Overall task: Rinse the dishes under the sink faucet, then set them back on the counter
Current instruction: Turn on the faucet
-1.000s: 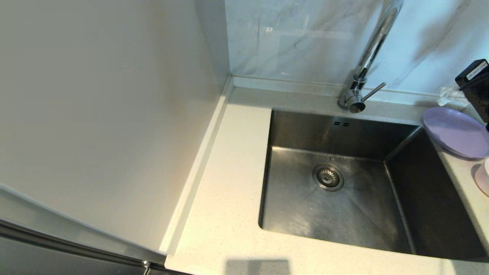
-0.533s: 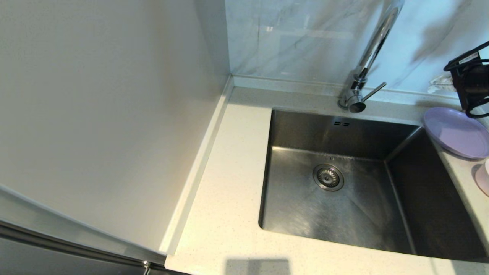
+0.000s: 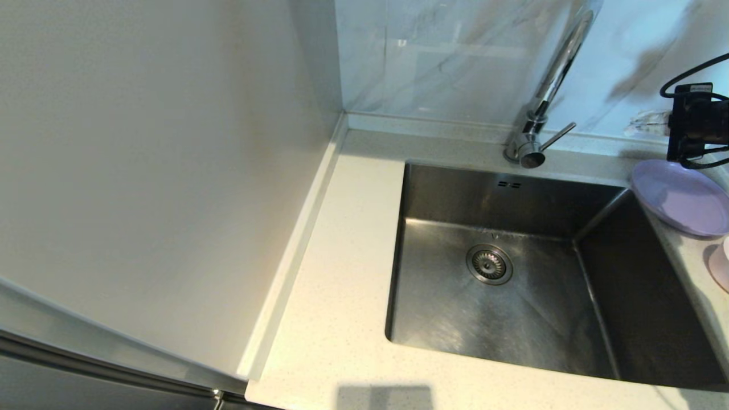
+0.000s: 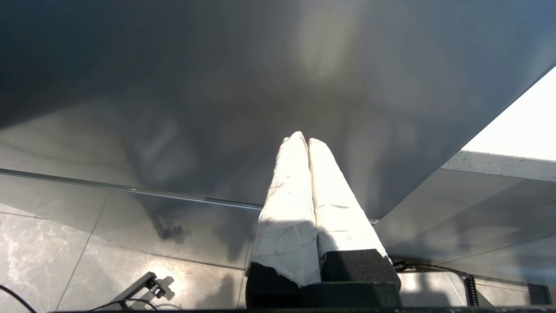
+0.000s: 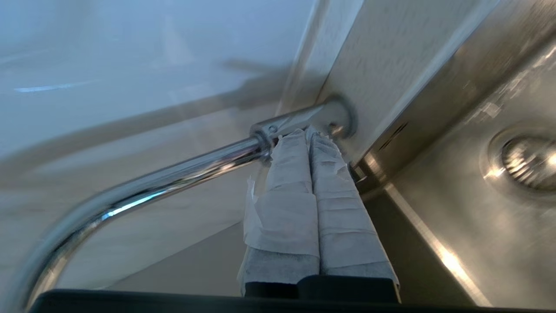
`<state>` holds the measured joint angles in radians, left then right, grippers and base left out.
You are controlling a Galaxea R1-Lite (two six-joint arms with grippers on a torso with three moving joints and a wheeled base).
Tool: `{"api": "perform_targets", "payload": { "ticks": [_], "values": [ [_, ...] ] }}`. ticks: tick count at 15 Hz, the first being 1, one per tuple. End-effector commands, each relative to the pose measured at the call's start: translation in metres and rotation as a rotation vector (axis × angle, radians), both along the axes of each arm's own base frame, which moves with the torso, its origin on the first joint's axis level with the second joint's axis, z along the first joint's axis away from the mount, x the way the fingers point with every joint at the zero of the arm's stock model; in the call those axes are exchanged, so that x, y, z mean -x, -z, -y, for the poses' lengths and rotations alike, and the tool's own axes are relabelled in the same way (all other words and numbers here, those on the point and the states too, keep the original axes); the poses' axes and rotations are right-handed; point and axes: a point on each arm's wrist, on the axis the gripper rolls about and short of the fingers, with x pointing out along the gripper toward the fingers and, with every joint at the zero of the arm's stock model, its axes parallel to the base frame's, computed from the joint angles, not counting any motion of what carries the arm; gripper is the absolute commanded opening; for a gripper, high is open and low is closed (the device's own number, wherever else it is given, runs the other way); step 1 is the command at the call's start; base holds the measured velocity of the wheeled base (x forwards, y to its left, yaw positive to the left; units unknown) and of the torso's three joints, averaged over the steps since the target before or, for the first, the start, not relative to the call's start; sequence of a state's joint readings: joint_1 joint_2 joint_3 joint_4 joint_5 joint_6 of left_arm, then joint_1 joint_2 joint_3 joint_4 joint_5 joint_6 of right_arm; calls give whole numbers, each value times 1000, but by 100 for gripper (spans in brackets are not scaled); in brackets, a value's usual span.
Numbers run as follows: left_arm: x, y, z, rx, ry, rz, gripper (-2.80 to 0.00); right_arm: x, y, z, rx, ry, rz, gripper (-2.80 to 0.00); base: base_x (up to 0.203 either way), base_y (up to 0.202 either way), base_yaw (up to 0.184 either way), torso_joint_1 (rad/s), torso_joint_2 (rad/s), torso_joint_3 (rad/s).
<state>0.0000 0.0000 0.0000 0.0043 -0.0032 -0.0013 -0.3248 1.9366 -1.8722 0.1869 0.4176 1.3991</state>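
The chrome gooseneck faucet (image 3: pixel 555 68) rises behind the steel sink (image 3: pixel 455 319), its thin lever (image 3: pixel 558 136) sticking out to the right. A lilac plate (image 3: pixel 680 196) lies on the counter (image 3: pixel 353 256) right of the basin. Only slivers of the pink dish (image 3: pixel 719 272) and whitish bowl (image 3: pixel 727 246) show at the frame edge. My right gripper (image 3: pixel 641 122) hovers above the plate's far rim, shut and empty, pointing left at the faucet. In the right wrist view its taped tips (image 5: pixel 307 132) line up with the faucet base (image 5: pixel 336 117). My left gripper (image 4: pixel 302 139) hangs shut and empty above counter level.
A tall pale wall panel (image 3: pixel 142 171) closes off the left side. Marble backsplash (image 3: pixel 455 57) with a low raised rim runs behind the faucet. The drain strainer (image 3: pixel 488 264) sits mid-basin. In the left wrist view there is a dark cabinet front (image 4: pixel 217 87) and tiled floor (image 4: pixel 65 252).
My right gripper has sunk slightly and swung left, turning level, closer to the faucet lever. The dishes and the left arm have not moved.
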Motion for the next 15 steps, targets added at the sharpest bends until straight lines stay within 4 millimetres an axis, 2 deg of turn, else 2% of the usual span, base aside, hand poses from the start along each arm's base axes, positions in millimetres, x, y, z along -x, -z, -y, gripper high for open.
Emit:
{"api": "perform_targets", "payload": {
  "ticks": [1,7,15],
  "values": [
    [0,0,0,0,0,0,-280,-12,12,10,-124,-25,-27,-280,0,0,0,0,0,0],
    [0,0,0,0,0,0,-280,-41,22,16,-200,-110,60,-280,0,0,0,0,0,0],
    [0,0,0,0,0,0,-280,-59,38,19,-248,-290,104,-280,0,0,0,0,0,0]
  ]
}}
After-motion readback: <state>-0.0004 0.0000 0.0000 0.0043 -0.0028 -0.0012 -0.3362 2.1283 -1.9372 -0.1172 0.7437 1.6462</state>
